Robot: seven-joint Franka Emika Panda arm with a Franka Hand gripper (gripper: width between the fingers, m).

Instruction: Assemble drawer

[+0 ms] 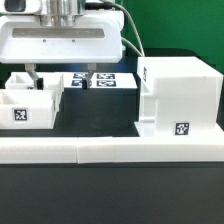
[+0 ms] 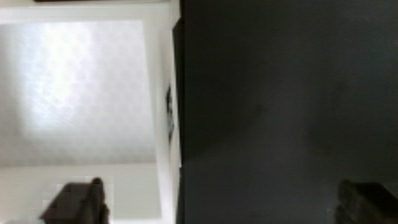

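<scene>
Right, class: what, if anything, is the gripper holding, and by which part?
Nothing is held. The gripper is open, its fingers spread wide, with nothing clamped between them, beside the small tray.

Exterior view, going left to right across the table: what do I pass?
small white tray → marker board → large drawer housing

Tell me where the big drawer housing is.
The housing stands on the exterior view's right, just behind the border bar; the marker board lies beside it.
</scene>
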